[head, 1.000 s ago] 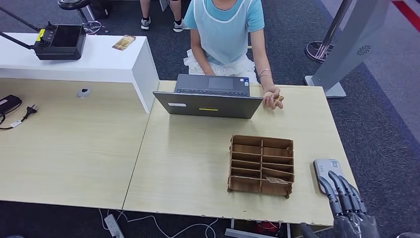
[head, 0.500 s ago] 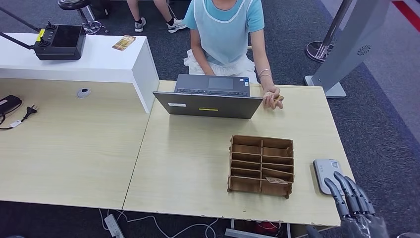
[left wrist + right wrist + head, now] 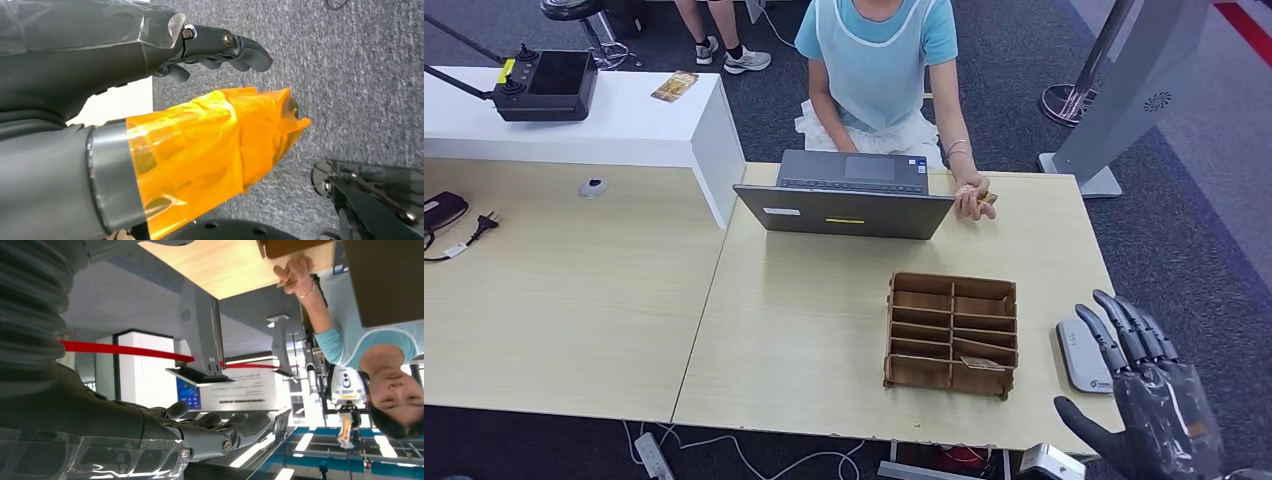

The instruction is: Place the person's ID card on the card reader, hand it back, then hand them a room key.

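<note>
Just beside the card reader (image 3: 1085,354), at the desk's near right corner, the right hand (image 3: 1146,395) is hovering, fingers spread, holding nothing. Left hand (image 3: 150,50) is hanging over carpet, fingers extended, nothing in them. Step in hand looks like fetching the ID: next move calls for reaching far across. Beyond the reader, past the wooden organizer (image 3: 951,334), the person's hand (image 3: 973,196) is holding the ID card (image 3: 987,198) by the laptop (image 3: 849,195), well apart from the right hand.
</note>
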`<state>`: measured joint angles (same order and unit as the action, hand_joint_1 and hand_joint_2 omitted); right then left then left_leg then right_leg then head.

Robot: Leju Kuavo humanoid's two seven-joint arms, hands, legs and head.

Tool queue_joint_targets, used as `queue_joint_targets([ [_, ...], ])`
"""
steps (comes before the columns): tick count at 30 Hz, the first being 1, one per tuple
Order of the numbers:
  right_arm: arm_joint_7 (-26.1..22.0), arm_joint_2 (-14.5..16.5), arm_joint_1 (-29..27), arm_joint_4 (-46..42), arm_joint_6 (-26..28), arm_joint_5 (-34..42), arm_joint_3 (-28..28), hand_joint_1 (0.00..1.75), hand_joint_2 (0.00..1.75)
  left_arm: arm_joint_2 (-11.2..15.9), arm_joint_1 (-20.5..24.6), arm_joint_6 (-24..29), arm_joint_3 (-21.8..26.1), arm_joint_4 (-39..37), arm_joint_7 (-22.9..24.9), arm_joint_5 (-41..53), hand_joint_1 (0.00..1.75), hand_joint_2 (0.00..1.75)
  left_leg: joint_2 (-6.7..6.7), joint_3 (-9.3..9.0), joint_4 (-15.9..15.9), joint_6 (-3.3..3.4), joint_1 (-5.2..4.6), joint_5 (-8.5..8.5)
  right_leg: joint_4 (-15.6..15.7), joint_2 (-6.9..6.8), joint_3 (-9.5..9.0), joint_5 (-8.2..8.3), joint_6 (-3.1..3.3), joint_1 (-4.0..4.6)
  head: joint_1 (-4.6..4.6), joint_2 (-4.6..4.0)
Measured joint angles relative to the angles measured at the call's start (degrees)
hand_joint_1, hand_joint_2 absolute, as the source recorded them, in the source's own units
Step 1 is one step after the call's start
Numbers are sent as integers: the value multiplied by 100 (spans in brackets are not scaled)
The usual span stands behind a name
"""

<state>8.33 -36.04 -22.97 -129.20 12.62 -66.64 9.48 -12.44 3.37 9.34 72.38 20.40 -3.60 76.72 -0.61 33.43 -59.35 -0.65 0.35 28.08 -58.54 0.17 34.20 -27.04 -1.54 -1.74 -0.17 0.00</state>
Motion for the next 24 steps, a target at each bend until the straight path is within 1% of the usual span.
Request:
queue_joint_targets([
  [3,-106,207,227,217,-54,-10,-168,0,175,14,38,22,43,-90,-2,-72,0,0,-1,0,-1,0,0,-1,0,-2,0,0,0,0,-1,0],
  [7,-190,388,318,394,-49,-63,-372,0,175,16,77,60,117,-176,-125,-220,0,0,-2,1,-1,-1,0,0,0,-3,1,-2,0,0,0,0],
  [13,-278,568,307,477,-39,-53,-603,0,175,14,97,123,188,-257,-54,-284,0,0,-2,1,0,0,0,3,0,-2,3,-3,-1,0,-1,0],
  [19,-246,761,158,471,12,-348,-617,0,175,9,98,124,206,-311,-39,-260,0,0,-1,1,0,1,0,3,0,-1,2,-3,-1,0,0,0],
  [24,-212,887,117,464,90,-450,-608,0,175,7,100,127,206,-316,-75,-226,0,0,-1,1,0,1,0,2,0,-1,2,-3,-1,0,-1,0],
])
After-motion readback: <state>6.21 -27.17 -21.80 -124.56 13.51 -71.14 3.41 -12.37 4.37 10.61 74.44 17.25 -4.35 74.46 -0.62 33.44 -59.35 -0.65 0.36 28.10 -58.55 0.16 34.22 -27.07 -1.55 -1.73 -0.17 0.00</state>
